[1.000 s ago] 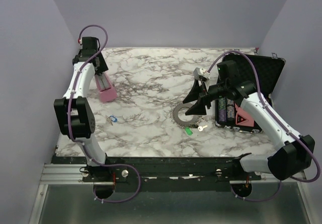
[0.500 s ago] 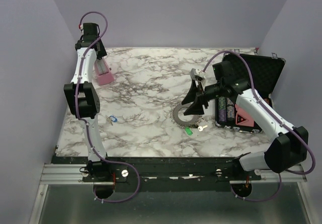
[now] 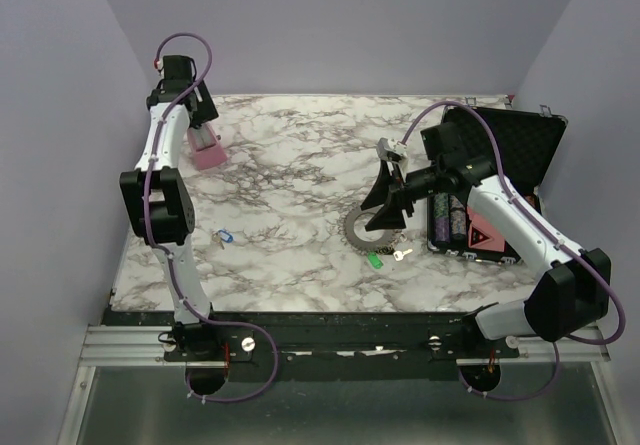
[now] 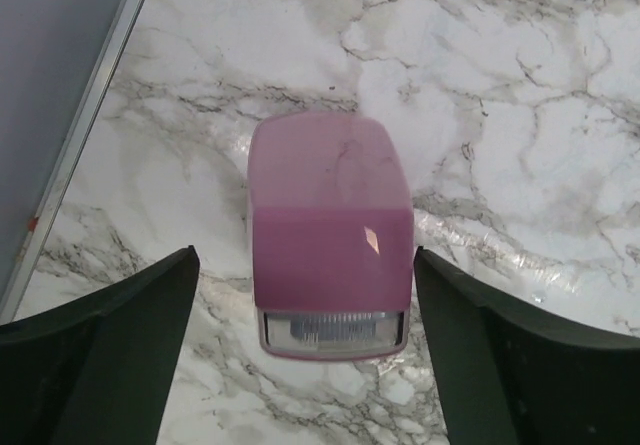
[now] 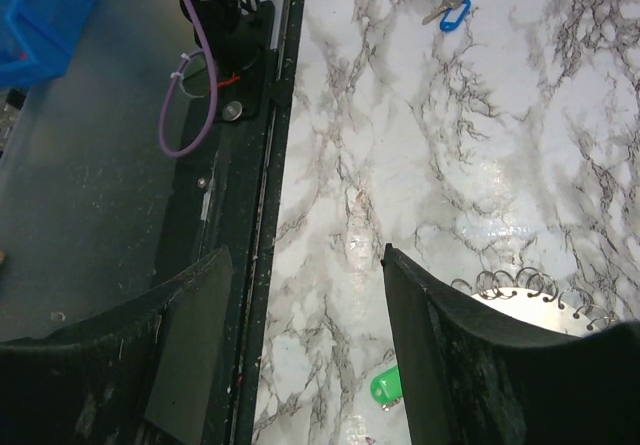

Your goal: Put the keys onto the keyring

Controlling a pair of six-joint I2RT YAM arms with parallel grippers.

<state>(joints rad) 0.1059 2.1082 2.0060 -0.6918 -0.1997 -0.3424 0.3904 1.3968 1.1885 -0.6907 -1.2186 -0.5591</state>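
Note:
The keyring [image 3: 357, 231], a flat grey toothed ring, lies right of the table's middle, and its coiled rim [image 5: 530, 287] shows in the right wrist view. A green-headed key [image 3: 375, 260] [image 5: 388, 385] and a small silver key [image 3: 402, 255] lie just in front of it. A blue-headed key [image 3: 222, 237] [image 5: 455, 11] lies at the left. My right gripper [image 3: 385, 205] [image 5: 300, 260] hovers open over the ring's far edge, holding nothing. My left gripper [image 3: 205, 137] [image 4: 305, 255] is open at the far left corner, its fingers standing clear on either side of a pink box [image 4: 330, 235].
The pink box [image 3: 206, 152] lies on the marble close to the left wall. An open black case [image 3: 500, 165] with dark rolls and a red-and-pink card inside stands at the right edge. The black rail [image 5: 255, 165] of the table's near edge runs below the right gripper.
The left arm carried the pink box toward the far left corner, then its jaws widened off it. The right arm sank slightly and then held still.

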